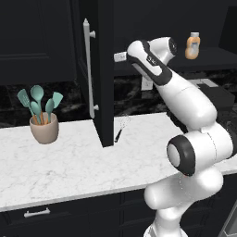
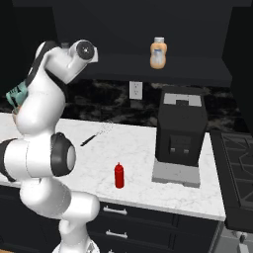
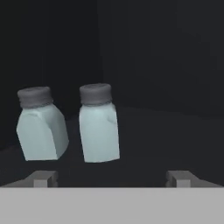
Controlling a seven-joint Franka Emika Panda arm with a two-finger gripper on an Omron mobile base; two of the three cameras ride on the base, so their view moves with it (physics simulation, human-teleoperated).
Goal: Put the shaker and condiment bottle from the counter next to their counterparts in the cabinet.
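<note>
Two shakers (image 3: 99, 124) side by side in cabinet (image 3: 166, 65), one red condiment bottle (image 2: 119, 175) on counter (image 2: 133, 148), end effector (image 3: 113, 178) open

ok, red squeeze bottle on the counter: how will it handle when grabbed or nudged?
The condiment bottle is narrow and stands upright on the counter, so a sideways nudge would likely tip it. Its round body would probably roll once down. It looks small and probably light; a low grip on the body should be steadier than one on the tapered nozzle.

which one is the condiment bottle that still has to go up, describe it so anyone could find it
Start at the white marble counter. Left of the black appliance, near the counter's front edge, stands the condiment bottle. It is small and all red with a pointed nozzle, unlike the orange bottle with a pale cap on the shelf above.
</note>
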